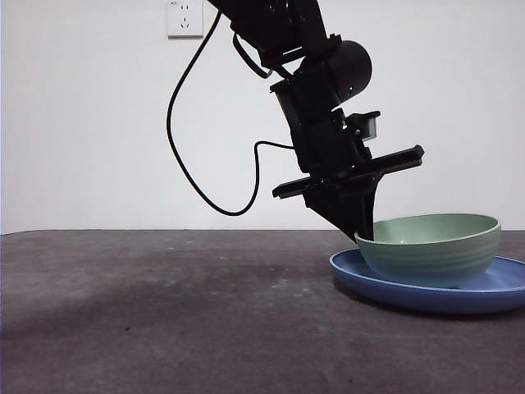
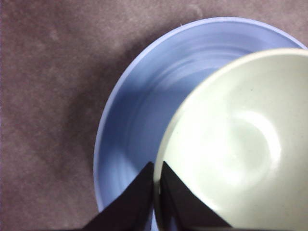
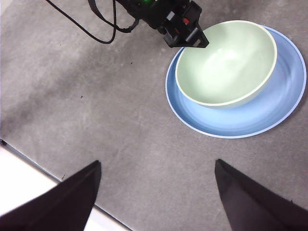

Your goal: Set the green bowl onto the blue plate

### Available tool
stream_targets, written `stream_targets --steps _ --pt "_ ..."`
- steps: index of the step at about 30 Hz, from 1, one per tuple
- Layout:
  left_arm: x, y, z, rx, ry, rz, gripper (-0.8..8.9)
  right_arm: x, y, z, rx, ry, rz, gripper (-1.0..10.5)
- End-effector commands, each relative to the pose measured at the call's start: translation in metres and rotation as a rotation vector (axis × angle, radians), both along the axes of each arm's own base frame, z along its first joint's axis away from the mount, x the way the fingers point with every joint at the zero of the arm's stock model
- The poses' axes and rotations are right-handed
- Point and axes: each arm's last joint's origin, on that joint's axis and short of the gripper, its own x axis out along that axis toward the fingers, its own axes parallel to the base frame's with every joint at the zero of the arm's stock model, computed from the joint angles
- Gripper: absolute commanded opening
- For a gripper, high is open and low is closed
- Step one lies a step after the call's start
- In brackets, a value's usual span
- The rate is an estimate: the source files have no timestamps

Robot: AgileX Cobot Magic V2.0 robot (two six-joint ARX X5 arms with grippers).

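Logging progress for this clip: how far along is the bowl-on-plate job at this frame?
Mostly done: the green bowl already sits on the blue plate, off-centre toward one rim. In hand: the left gripper is at the bowl's rim, its jaws shut on the wall. Left: release and withdraw. The right gripper waits open, away from both.

A bare test room or lab is suggested by a plain white wall point(image 1: 98, 123), a white wall socket point(image 1: 184, 18) and a dark grey felt-like tabletop point(image 1: 164, 312) beneath a cabled black robot arm point(image 1: 320, 98).
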Motion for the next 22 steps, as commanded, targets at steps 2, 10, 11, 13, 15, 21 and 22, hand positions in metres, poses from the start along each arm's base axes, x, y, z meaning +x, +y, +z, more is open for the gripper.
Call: stream_targets --steps 2,10,11,13,15,21,22 --pt "-0.002 -0.01 -0.005 0.0 -0.001 -0.013 0.1 -0.001 0.0 0.006 0.007 -0.016 -0.004 3.8" --pt "-0.006 -0.011 -0.005 0.014 0.013 -0.02 1.13 -0.001 0.0 0.006 0.007 -0.016 -0.004 3.8" --pt "-0.006 -0.011 -0.006 0.017 0.016 -0.02 1.4 -0.001 0.0 0.006 0.007 -0.016 -0.004 3.8" --pt "-0.006 -0.01 -0.006 0.021 0.02 -0.02 1.63 -0.001 0.0 0.006 0.006 -0.016 -0.004 3.8" --pt "-0.007 -0.01 -0.005 0.024 0.022 -0.02 1.63 -0.001 0.0 0.006 -0.004 -0.018 -0.014 3.8" --pt "-0.006 -0.01 0.013 0.013 0.012 -0.019 1.65 -0.001 0.0 0.006 -0.01 -0.014 -0.021 3.8" --pt "-0.007 -0.01 0.017 0.008 0.007 -0.019 1.65 -0.001 0.0 0.006 -0.011 -0.014 -0.021 3.8"
